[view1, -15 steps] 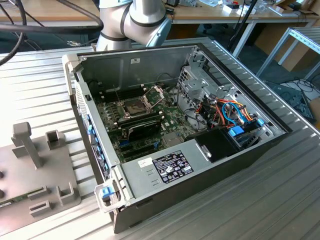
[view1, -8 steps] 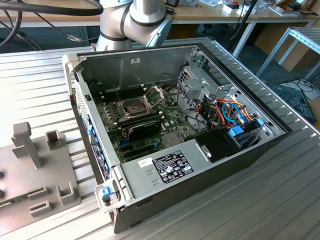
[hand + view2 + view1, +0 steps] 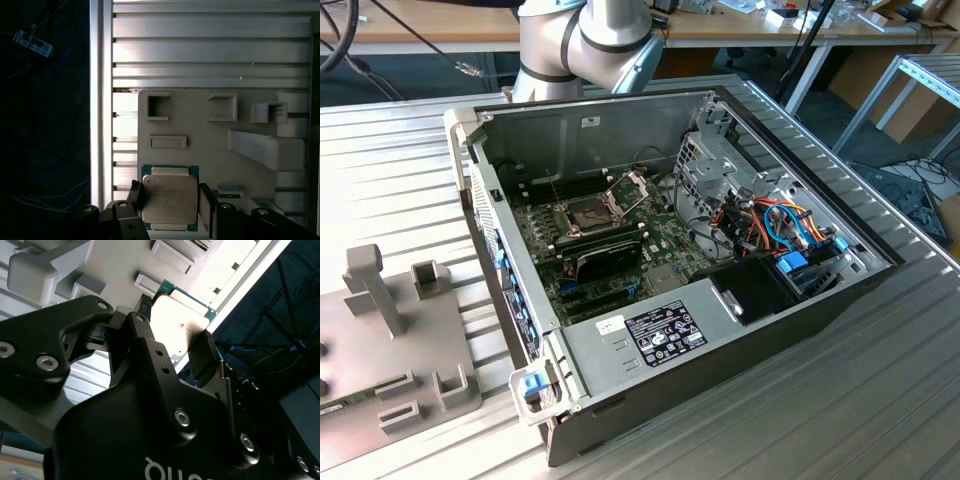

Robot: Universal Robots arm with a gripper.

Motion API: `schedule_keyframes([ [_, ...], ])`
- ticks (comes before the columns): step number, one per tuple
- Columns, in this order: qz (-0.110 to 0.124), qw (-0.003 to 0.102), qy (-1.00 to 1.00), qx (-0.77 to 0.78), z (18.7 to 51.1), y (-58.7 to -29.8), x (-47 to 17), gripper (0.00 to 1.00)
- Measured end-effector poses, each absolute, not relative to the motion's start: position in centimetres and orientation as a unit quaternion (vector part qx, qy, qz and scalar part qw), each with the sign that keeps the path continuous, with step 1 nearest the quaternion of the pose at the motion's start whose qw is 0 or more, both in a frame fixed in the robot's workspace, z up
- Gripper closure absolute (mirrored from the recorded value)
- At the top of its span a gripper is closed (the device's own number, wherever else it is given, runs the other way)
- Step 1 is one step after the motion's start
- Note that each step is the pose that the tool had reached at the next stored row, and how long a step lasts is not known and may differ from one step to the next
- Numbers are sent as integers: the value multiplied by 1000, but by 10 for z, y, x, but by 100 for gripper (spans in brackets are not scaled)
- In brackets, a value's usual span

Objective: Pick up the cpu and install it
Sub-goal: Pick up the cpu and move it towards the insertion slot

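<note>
Pinching the cpu [image 3: 169, 205] by two opposite edges, the gripper [image 3: 170, 194] points straight down at a grey plate [image 3: 215, 155], its black fingers [image 3: 204, 197] pressed against the chip's sides. The chip hangs well clear of the plate. In the first wrist view we look down on its dull metal top and green rim, near the plate edge that runs along the table's [image 3: 210, 50] rim, with dark floor [image 3: 45, 125] beyond. The second wrist view looks along the black linkage [image 3: 150, 355] and shows that top in bright glare. Just past the chip lies an oblong pocket [image 3: 168, 142], then the square pockets [image 3: 158, 106]; a post [image 3: 265, 147] stands well apart. In the exterior view we see the arm's [image 3: 590, 40] grey joints behind the open case [image 3: 720, 330], which sits apart from the plate, to the exterior view's right of it. Inside, the socket [image 3: 593, 213] lies open on the motherboard [image 3: 660, 265], its frame [image 3: 632, 185] tipped up.
</note>
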State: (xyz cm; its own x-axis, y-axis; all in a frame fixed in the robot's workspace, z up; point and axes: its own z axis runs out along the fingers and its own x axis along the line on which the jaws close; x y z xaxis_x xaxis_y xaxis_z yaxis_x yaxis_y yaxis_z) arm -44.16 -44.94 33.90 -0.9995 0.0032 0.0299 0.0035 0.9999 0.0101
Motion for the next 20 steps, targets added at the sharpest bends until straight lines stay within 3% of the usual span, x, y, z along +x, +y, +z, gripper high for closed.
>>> schedule_keyframes([
  [20, -5, 15, -1000, -2, 365, -449, -442, 45],
])
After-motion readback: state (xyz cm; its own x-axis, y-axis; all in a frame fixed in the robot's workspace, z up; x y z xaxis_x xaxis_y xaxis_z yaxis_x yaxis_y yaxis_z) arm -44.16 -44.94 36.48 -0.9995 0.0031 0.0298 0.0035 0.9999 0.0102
